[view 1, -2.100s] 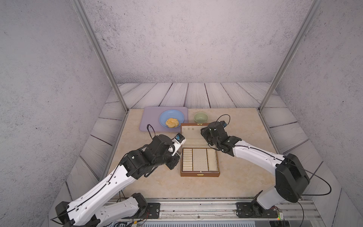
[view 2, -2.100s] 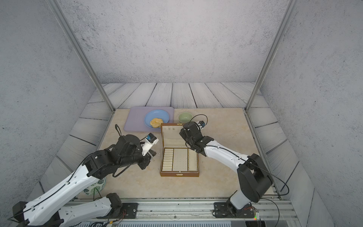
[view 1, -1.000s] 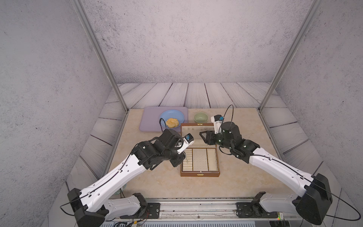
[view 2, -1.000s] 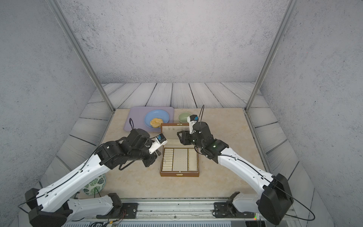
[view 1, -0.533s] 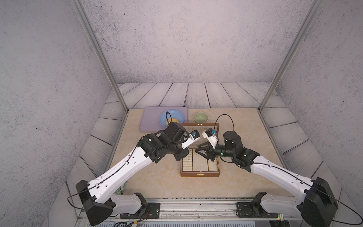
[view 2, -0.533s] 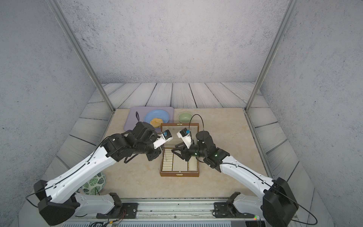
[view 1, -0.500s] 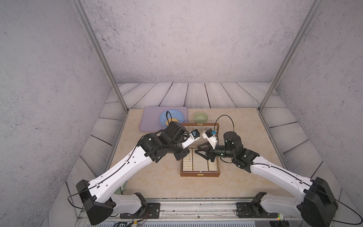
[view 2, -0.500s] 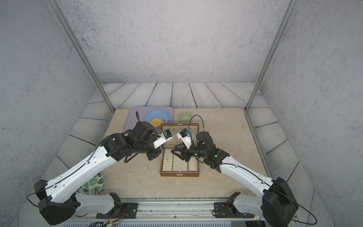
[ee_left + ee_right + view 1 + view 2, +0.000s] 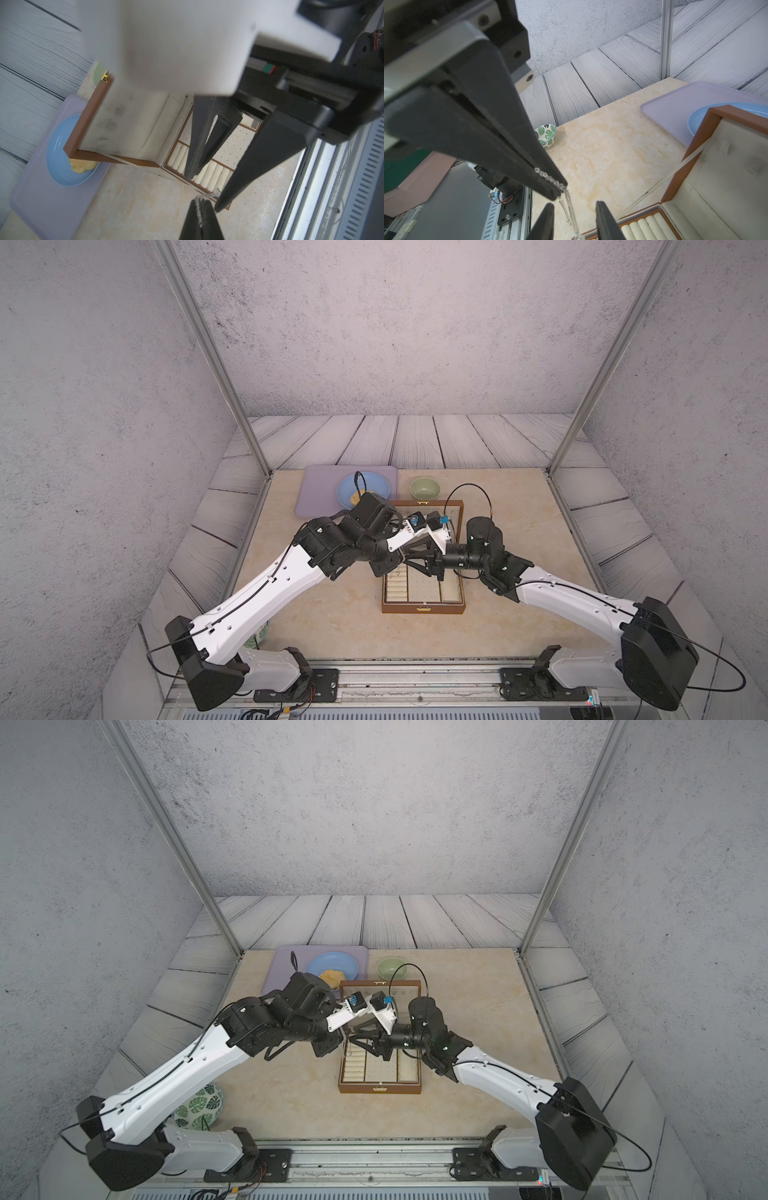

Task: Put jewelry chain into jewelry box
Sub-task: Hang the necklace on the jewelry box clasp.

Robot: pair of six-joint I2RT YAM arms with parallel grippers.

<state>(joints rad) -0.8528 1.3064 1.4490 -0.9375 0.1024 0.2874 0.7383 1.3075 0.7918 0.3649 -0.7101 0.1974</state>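
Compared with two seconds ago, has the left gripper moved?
Yes. In a top view the left gripper has shifted rightward, from just outside the left edge of the jewelry box to over it.

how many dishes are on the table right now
3: a blue plate on the lilac tray, a green bowl just behind the box, and a leaf-print bowl partly covered by the left arm. The arms may hide more.
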